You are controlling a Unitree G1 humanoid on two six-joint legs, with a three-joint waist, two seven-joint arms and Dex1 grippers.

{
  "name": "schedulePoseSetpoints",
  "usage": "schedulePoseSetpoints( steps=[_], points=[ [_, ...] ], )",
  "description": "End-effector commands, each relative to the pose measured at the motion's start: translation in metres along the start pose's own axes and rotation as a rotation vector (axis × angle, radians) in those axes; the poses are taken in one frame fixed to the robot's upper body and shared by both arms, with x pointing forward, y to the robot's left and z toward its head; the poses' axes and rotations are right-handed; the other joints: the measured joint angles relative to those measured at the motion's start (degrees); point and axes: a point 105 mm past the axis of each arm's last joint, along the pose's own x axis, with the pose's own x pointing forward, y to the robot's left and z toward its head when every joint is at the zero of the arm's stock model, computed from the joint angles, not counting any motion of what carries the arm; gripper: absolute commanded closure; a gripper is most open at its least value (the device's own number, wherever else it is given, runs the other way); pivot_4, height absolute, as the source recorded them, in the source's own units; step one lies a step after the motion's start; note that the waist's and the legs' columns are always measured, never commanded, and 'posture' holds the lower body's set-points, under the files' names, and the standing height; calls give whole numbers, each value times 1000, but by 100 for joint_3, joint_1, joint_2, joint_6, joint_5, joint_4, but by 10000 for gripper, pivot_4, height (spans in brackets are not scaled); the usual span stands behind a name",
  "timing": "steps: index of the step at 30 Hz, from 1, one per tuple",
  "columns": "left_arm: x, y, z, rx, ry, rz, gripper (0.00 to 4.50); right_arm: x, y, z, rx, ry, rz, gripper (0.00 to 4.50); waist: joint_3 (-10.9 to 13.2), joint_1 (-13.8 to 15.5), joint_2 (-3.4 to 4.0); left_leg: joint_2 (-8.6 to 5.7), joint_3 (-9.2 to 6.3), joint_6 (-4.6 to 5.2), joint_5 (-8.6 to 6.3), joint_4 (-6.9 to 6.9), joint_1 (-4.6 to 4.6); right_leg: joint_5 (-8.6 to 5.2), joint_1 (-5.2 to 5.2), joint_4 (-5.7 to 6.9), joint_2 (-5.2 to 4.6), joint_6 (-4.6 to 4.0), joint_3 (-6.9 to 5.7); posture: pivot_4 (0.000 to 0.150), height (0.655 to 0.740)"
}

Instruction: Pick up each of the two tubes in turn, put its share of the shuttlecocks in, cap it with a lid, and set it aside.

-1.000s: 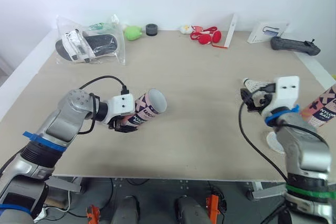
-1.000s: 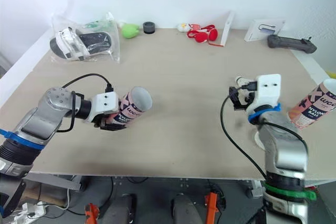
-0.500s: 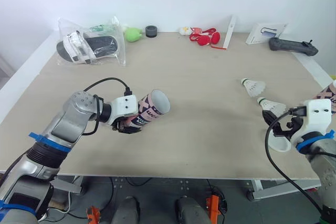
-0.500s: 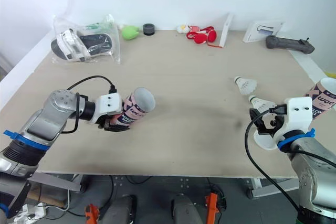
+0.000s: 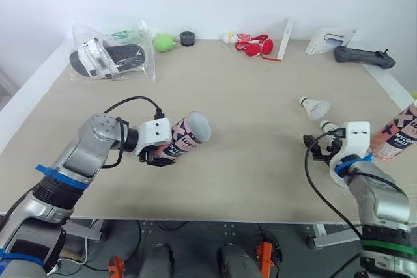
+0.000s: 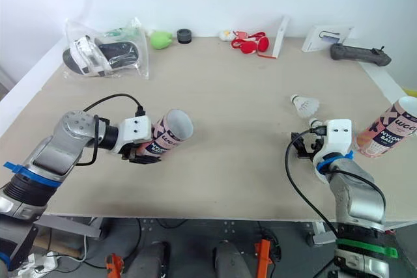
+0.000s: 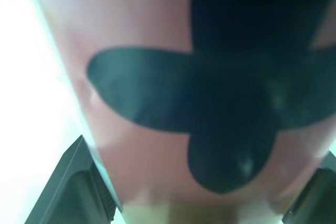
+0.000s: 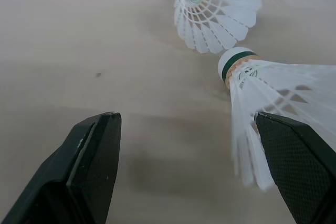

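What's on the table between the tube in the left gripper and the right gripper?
Nothing. In the left eye view the table is bare from the tube across to the right gripper.

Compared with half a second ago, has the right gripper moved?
Yes. Against the far shuttlecock, which stayed put, the right gripper has moved toward the robot's left and nearer to it.

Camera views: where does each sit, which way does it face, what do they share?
Head pair: on the head, facing forward and down over the table; both arms show.
Left wrist: along the left gripper, at the pink tube it clamps; its fingers show.
Right wrist: along the open right gripper, at near shuttlecock and far shuttlecock; its fingers show.
Shared: head views show the same tube and shuttlecocks.
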Motion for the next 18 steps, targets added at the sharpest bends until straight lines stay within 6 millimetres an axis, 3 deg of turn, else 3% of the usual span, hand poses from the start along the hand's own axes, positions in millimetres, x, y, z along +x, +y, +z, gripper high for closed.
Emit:
schedulePoseSetpoints(
  steps=[1,2,3,4,11,12,18],
  points=[
    [2,-7,-3,-7,15,-27,14294,7,-5,13,-12,-62,-25,1499,0,0,0,0,0,0,0,-2,0,-2,0,0,0,1,0,1500,7400],
    [2,-7,-3,-7,15,-26,14294,8,-6,12,-8,-63,-29,1499,0,0,0,0,1,0,0,-5,0,-4,-1,0,0,2,0,1500,7400],
    [1,-7,-3,-7,16,-25,14294,10,-6,11,-7,-64,-32,6444,0,-1,0,0,0,0,0,-6,0,-5,-1,0,0,2,0,1500,7400],
    [1,-7,-3,-7,16,-24,14294,10,-6,10,-9,-65,-36,8614,0,-1,0,0,1,0,0,-9,0,-7,-1,0,0,2,0,1500,7400],
    [0,-8,-2,-7,17,-22,14294,14,-12,8,-3,-77,-80,42147,0,-9,0,0,1,0,0,-10,0,-6,-4,0,1,1,0,1500,7400],
    [1,-8,-2,-6,17,-22,14294,14,-13,8,-2,-80,-81,44332,0,-10,0,0,1,0,0,-11,0,-7,-4,0,0,1,0,1500,7400],
    [1,-6,-1,0,15,-21,14294,5,-13,17,-14,-109,-76,44332,0,-9,0,0,1,0,0,-11,0,-7,-4,0,0,1,0,1500,7400]
  ],
)
